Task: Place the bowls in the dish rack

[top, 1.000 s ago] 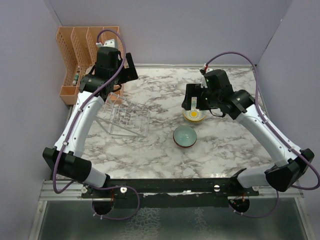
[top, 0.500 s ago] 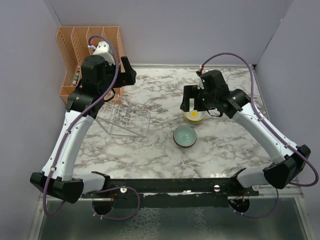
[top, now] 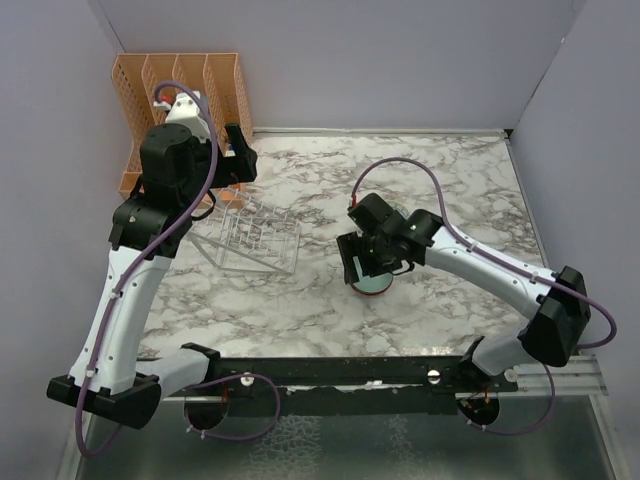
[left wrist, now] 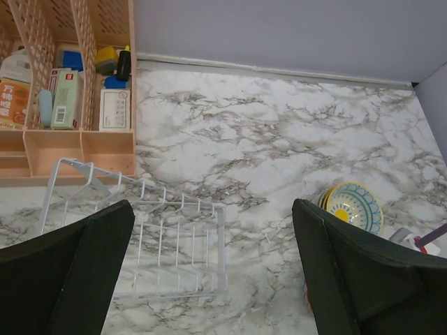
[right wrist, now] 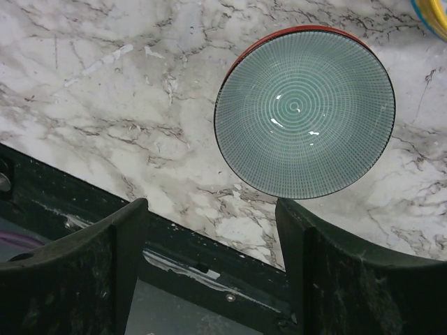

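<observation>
Over the marble table (right wrist: 105, 84) you are hovering the right gripper (right wrist: 209, 241), the nearer one, fingers spread apart; the teal bowl (right wrist: 304, 112) is lying just beyond them.

Bright, even, diffuse light; faint soft shadows on table (top: 300, 310). Small glints on teal bowl (right wrist: 304, 112) just beyond right hand (right wrist: 211, 209). Sharp focus.

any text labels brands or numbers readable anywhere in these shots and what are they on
No text reads clearly enough to quote.
Orange and white packet in the orange organiser: large printed characters, too blurred to read.
Pale green box beside it: print too small to read.
White box: label too small to read.
Green bowl, yellow patterned bowl, dish rack: no text visible.
</observation>
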Tool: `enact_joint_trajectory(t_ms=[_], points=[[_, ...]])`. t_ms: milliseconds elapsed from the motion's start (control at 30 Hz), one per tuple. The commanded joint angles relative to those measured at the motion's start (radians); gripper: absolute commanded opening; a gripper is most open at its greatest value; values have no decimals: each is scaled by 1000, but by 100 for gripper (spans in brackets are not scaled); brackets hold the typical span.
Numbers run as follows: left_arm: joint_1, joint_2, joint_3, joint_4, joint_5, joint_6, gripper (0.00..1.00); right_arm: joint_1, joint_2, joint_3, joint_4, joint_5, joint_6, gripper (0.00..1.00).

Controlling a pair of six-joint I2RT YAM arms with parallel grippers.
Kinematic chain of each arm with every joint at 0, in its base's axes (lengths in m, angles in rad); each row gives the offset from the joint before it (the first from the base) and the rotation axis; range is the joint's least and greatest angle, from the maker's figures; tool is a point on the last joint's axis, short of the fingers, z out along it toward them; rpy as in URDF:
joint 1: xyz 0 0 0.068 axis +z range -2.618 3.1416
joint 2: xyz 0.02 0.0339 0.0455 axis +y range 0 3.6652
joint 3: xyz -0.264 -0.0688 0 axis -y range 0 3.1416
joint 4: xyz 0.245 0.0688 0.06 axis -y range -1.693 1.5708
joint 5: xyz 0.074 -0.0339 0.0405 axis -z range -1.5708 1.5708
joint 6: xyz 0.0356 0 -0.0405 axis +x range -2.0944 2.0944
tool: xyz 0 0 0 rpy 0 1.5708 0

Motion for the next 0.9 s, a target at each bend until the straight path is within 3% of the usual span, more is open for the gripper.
enact_joint_trajectory(t_ms=[0, 467, 867], points=[[-3, -37, -14, -32, -30, -7, 99, -3, 50, -16, 18, -38, -4, 71], [-2, -67, -35, -29, -44, -19, 99, -3, 215, -39, 157, -15, -67, 57], [-2, -77, -54, -24, -77, -6, 99, -3, 267, -39, 187, -10, -93, 39]])
